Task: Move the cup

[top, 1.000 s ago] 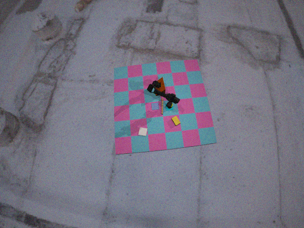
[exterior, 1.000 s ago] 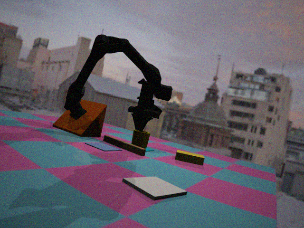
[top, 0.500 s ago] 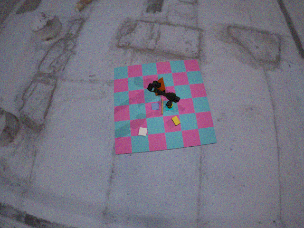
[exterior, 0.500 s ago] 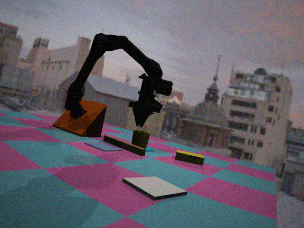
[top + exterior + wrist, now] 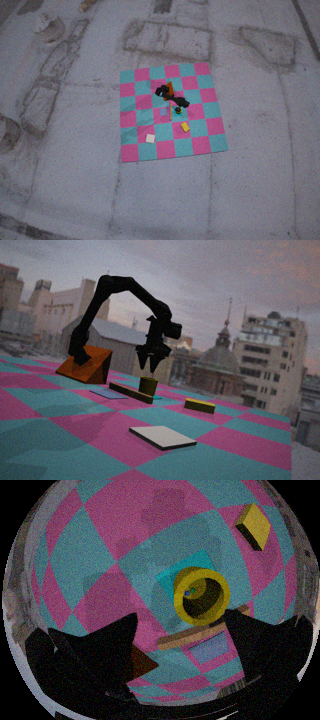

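Note:
The yellow cup (image 5: 178, 112) (image 5: 147, 386) (image 5: 178, 601) stands upright on the cyan pad (image 5: 176, 114) (image 5: 157, 397) (image 5: 199, 559). In the wrist view a blue marble (image 5: 187, 593) and a green marble (image 5: 193, 590) show inside it; the rest of its inside is dark. The blue-violet pad (image 5: 163, 111) (image 5: 108, 394) (image 5: 210, 650) lies bare on the other side of the wooden bar. My gripper (image 5: 147, 370) (image 5: 183, 616) is open and empty, with its fingertips above the cup's rim and apart from it.
The low wooden bar (image 5: 170, 111) (image 5: 130, 392) (image 5: 192, 634) lies between the pads. A yellow block (image 5: 185, 127) (image 5: 199, 406) (image 5: 255, 525) and a white tile (image 5: 150, 138) (image 5: 162, 436) lie on the checkered surface. An orange wedge (image 5: 170, 89) (image 5: 95, 369) (image 5: 143, 664) is by the arm's base.

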`<state>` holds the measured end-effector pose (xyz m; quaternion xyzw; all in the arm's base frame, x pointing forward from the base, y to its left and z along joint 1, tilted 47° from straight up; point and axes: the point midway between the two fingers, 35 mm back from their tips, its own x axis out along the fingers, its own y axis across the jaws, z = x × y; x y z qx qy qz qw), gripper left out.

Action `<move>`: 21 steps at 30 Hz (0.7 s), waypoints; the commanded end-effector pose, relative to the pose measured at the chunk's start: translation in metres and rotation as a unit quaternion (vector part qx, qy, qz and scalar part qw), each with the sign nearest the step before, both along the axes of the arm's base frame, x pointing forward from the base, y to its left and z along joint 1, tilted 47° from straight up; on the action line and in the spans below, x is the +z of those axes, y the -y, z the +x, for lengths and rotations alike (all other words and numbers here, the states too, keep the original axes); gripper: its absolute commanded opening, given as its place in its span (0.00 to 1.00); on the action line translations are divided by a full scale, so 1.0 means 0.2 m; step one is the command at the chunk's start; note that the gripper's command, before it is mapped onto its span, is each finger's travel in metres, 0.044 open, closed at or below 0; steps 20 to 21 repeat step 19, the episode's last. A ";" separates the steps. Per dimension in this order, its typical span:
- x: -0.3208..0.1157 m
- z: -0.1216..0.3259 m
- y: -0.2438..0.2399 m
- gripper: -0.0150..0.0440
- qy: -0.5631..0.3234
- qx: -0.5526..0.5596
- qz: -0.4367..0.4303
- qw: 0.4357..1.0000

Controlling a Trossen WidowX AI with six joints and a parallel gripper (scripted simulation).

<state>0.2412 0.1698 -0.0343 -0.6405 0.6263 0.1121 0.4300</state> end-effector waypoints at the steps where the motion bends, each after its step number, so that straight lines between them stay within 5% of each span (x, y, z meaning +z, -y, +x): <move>1: 0.05 -0.01 -0.06 1.00 0.004 -0.001 0.006 1.000; 21: 0.18 -0.05 -0.19 1.00 0.004 0.001 0.006 1.000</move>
